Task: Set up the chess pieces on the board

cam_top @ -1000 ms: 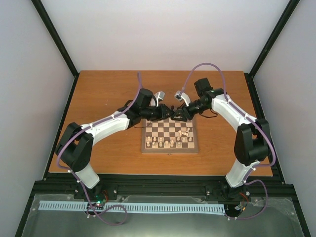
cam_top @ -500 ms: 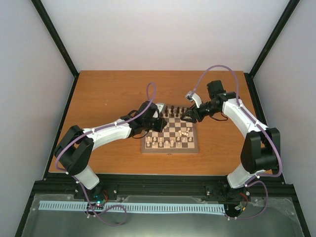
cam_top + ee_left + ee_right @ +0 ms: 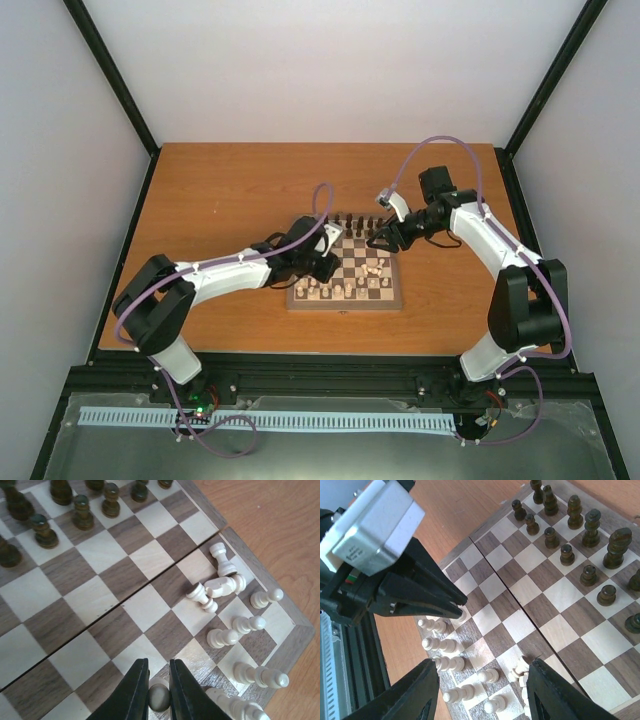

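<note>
The left pincer (image 3: pixel 158 680) was shut on a single cream piece (image 3: pixel 159 698), holding it low over the board (image 3: pixel 346 305) toward its near left side. Whether that piece touched its square could not be told.

The job looked mostly done. The dark pieces (image 3: pixel 591 525) stood upright in two rows along the far edge, so that side seemed finished. On the near side, several cream pieces appeared to stand along the last two rows, though not yet as full, tidy ranks. To the right of them, a small heap of cream pieces (image 3: pixel 222 585) lay toppled on the squares, touching one another. Those remained to be stood up and placed.

The right pincer (image 3: pixel 481 670) hung above the far right of the board, jaws wide apart and holding nothing.

Apart from the board and pieces, only the bare wooden desk (image 3: pixel 220 190) showed. Both arms reached over one small board, so each crowded the other, and the heap sat close to the standing cream pieces, which a careless reach could knock over.
</note>
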Robot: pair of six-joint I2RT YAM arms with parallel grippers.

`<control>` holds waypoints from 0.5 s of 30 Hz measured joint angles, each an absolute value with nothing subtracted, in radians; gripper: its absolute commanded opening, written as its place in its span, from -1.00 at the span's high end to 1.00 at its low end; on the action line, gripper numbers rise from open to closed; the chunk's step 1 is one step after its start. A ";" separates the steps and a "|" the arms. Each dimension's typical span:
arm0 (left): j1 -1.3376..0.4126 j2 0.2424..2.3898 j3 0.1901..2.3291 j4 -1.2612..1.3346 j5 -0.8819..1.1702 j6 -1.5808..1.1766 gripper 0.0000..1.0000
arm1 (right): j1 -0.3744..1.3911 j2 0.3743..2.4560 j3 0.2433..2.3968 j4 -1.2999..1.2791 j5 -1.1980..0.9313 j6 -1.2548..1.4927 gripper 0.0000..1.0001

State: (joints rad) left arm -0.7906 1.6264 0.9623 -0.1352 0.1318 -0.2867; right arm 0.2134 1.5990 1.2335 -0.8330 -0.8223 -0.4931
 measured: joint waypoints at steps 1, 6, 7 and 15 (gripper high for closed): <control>-0.797 1.632 0.964 -0.136 0.135 -0.276 0.72 | 0.213 1.599 1.232 -0.833 -0.822 -0.493 0.00; -0.813 1.663 0.976 -0.145 0.147 -0.249 0.72 | 0.213 1.599 1.225 -0.833 -0.823 -0.497 0.00; -0.813 1.668 0.978 -0.150 0.148 -0.246 0.72 | 0.213 1.599 1.225 -0.833 -0.823 -0.498 0.00; -0.815 1.712 1.007 -0.171 0.159 -0.230 0.72 | 0.213 1.599 1.224 -0.834 -0.823 -0.512 0.00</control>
